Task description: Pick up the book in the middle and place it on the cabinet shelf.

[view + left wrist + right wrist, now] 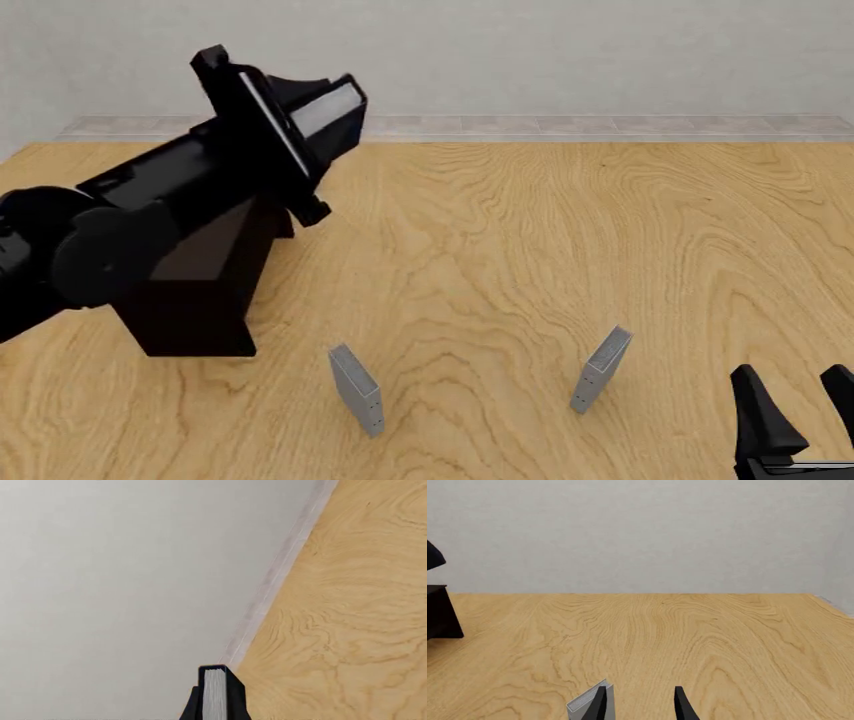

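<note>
The book [327, 112], thick and black with a white page edge, hangs tilted in the air above the far end of the cabinet shelf [200, 290]. My left gripper [267, 150] is shut on it. In the left wrist view the page edge of the book [215, 695] shows between the black fingers of the left gripper [215, 705], with wall and table beyond. The cabinet shelf is a low dark-brown block at the table's left, and its corner [440, 612] shows in the right wrist view. My right gripper [801, 420] stands open near the front right edge, holding nothing.
Two thin grey books stand upright near the front, one at the left [356, 390] and one at the right [601, 370]. The right one [584, 706] sits just beside my right gripper [640, 705]. A pale wall runs along the table's far edge.
</note>
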Motion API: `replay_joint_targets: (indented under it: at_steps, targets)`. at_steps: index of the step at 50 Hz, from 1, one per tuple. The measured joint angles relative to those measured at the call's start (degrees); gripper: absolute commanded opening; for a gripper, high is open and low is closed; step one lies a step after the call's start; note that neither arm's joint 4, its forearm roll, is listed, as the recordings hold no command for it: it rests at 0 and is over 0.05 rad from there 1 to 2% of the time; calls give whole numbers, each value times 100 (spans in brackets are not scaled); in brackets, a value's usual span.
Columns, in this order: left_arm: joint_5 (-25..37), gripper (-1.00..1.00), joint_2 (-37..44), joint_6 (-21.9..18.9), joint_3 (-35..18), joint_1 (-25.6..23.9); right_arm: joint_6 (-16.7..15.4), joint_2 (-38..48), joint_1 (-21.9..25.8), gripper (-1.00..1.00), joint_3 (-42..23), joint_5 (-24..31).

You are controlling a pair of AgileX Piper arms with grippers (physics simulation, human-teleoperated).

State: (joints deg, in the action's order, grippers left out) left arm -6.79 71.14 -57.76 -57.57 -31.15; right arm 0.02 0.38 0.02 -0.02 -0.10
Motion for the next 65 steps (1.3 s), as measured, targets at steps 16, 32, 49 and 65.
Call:
replay_joint_targets:
  at_steps: [16,32,49,65]
  targets:
    - [-267,-100,-15,-437,99,238,0,0,0,100,0,0]
    - [-475,-100,6,-778,207,548,0,0,0,100,0,0]
    - [-614,-100,12,-988,262,867,1,1,0,100,0,0]
    - [-862,-100,163,-1229,369,1182,0,0,0,100,0,0]
